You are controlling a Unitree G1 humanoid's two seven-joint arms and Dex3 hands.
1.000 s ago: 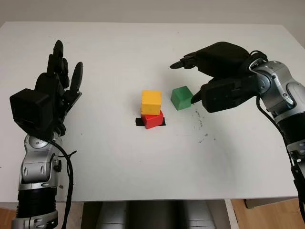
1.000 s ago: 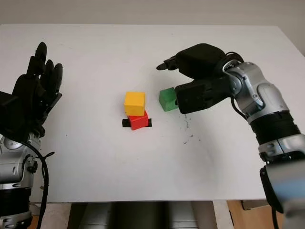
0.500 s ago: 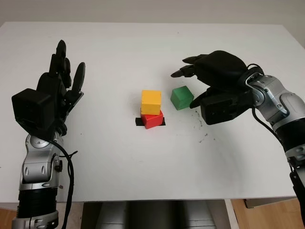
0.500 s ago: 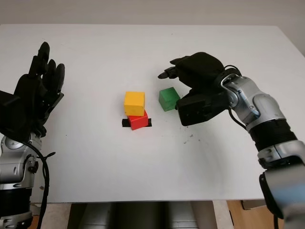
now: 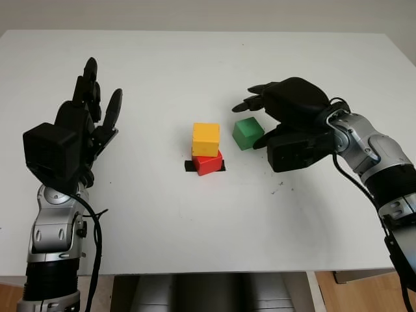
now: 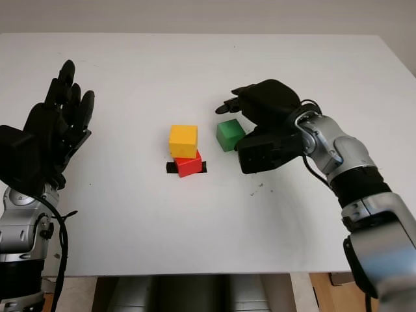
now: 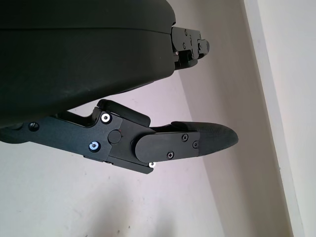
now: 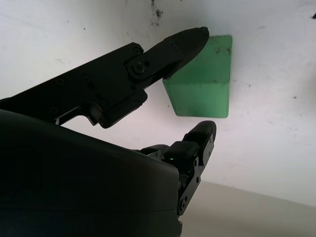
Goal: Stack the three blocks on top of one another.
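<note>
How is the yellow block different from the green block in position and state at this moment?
The yellow block sits on the red block; the green block stands on the table. The right hand, open, brackets the green block; none is near the yellow. Both are small cubes.

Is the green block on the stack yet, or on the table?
On the white table. The green block sits right of the yellow cube atop the red cube, the open right hand around it.

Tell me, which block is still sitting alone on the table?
The green block, beside the right hand. The yellow block sits on the red block.
</note>
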